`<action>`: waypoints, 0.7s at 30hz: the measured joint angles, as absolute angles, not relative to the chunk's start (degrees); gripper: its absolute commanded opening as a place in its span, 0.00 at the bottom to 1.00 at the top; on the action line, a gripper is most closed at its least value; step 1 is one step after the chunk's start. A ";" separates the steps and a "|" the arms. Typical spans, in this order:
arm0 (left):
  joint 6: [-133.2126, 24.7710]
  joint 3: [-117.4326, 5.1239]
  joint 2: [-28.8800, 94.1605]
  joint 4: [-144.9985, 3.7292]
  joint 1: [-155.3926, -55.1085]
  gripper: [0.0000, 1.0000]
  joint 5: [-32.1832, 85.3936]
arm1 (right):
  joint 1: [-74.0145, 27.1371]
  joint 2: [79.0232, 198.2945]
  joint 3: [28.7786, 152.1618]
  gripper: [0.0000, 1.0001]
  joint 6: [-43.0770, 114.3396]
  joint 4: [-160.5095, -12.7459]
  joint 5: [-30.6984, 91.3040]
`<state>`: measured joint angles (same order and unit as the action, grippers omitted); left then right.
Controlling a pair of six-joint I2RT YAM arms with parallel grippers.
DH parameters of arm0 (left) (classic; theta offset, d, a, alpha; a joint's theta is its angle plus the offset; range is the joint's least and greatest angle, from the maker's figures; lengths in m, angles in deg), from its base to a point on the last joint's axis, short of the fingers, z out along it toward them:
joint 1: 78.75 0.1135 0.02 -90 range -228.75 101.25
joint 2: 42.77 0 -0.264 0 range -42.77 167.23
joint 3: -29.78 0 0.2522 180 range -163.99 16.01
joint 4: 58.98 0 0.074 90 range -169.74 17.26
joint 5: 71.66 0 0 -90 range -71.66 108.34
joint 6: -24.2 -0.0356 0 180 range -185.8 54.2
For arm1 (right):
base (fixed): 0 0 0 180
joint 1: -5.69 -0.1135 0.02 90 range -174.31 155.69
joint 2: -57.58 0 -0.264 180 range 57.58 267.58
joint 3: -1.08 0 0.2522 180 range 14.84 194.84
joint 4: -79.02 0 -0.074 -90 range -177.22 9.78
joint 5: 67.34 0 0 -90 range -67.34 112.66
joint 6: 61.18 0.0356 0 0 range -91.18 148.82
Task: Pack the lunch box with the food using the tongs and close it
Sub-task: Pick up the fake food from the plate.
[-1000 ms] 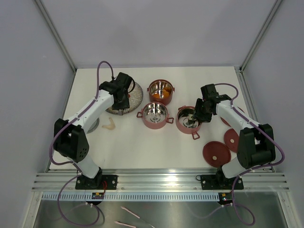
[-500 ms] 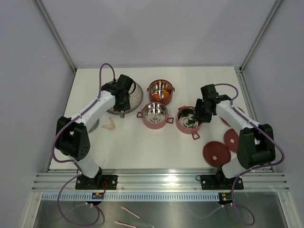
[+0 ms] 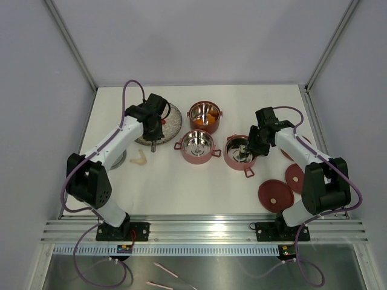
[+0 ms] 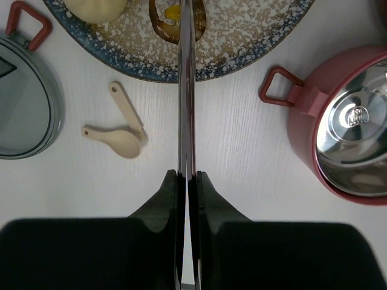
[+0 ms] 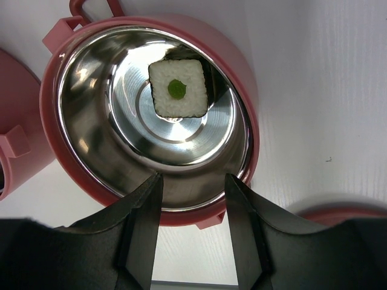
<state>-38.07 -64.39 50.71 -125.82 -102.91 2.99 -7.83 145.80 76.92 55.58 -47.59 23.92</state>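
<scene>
At the far left of the bench (image 3: 181,187) lies a grey lid (image 4: 24,115) with a red loop handle, and just beside it a beige spoon (image 4: 121,142). Behind them sits the speckled plate (image 4: 242,42), carrying a pale bun (image 4: 97,6) and a brown piece (image 4: 199,21) with a yellow centre.

The left end effector (image 4: 186,175) is clamped on the tongs (image 4: 186,90), squeezing the 2 blades flat against each other. The tongs reach out over the plate's rim, and their tips lie at the brown piece. Whether they actually pinch it cannot be told.

Right of the plate stand 3 open tiers of the lunch box. The back tier (image 3: 192,112) holds orange food (image 3: 207,125). The middle tier (image 4: 299,127), in front of it, shows only bare steel inside. The right tier (image 5: 51,109) holds 1 white rice square (image 5: 177,89) with a green dot and a dark edge.

The right end effector (image 5: 190,220) hangs over the near rim of the right tier with its fingers spread and nothing between them.

At the far right, red lids (image 3: 275,194) lie flat on the bench, apart from the tiers.
</scene>
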 measured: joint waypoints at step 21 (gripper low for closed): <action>-43.74 -77.85 44.80 -133.49 -116.79 0.00 10.40 | -8.14 145.80 76.94 0.53 55.89 -48.39 25.21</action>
<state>-43.74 -77.85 44.80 -133.49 -116.79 10.40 -8.14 145.80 76.94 55.89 -48.39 25.21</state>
